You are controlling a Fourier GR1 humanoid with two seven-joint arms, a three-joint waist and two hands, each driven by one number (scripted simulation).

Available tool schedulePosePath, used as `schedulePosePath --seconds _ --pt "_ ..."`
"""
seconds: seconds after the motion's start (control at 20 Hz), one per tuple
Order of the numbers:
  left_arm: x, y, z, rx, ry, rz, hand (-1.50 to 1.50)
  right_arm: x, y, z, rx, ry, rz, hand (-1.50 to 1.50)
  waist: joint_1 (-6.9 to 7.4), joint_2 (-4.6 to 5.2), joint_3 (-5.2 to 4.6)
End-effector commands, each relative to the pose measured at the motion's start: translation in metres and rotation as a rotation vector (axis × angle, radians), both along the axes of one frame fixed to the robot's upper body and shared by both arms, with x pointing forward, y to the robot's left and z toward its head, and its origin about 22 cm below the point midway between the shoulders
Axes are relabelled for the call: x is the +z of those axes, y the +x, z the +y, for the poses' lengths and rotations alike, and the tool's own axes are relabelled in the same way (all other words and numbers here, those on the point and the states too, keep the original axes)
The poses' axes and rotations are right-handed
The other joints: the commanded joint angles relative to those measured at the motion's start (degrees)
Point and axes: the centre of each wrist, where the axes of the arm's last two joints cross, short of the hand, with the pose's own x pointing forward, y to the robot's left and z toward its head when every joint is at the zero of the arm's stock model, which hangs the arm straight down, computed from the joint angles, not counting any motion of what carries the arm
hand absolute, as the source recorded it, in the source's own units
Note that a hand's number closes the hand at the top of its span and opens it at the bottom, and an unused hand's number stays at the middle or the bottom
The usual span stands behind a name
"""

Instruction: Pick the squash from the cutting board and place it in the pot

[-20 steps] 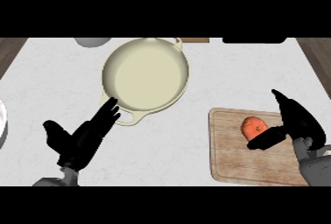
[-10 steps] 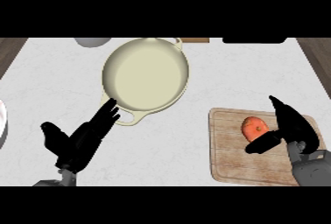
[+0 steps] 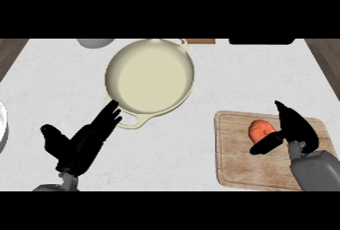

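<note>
Squash (image 3: 260,129), small and orange, lies on the wooden cutting board (image 3: 242,167) at the lower right of the frame, close to the board's upper edge. The right hand (image 3: 295,130) is just beside it on the right, with straight fingers pointing up the frame and the thumb spread out under the squash, so it is open and grasps nothing. The cream pot (image 3: 149,78) sits in the upper middle, well apart from the board, and the left hand (image 3: 79,143) at the lower left is open too, its straight fingertips at the pot's near handle (image 3: 136,121), though contact cannot be told.
</note>
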Motion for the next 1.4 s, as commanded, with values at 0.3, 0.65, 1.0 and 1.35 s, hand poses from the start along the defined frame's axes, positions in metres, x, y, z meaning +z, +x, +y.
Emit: schedulePosePath --seconds 0.3,0.65,1.0,1.35 --pt "0.002 -0.006 0.008 -0.003 0.005 -0.006 0.0 -0.004 0.016 0.003 -0.043 -0.006 0.074 -1.5 0.14 -0.02 0.0" --pt "-0.001 -0.005 -0.007 -0.005 0.01 -0.002 0.0 -0.025 0.011 0.001 0.071 0.065 -0.016 1.5 0.02 -0.01 0.01" --pt "0.004 -0.001 0.007 -0.003 0.006 -0.013 0.0 -0.046 0.002 0.025 0.109 0.03 -0.055 1.5 0.01 -0.03 0.0" --pt "-0.012 -0.002 0.011 -0.003 0.009 -0.006 0.0 -0.039 -0.065 0.186 0.253 0.01 -0.047 1.5 0.27 -0.08 -0.04"
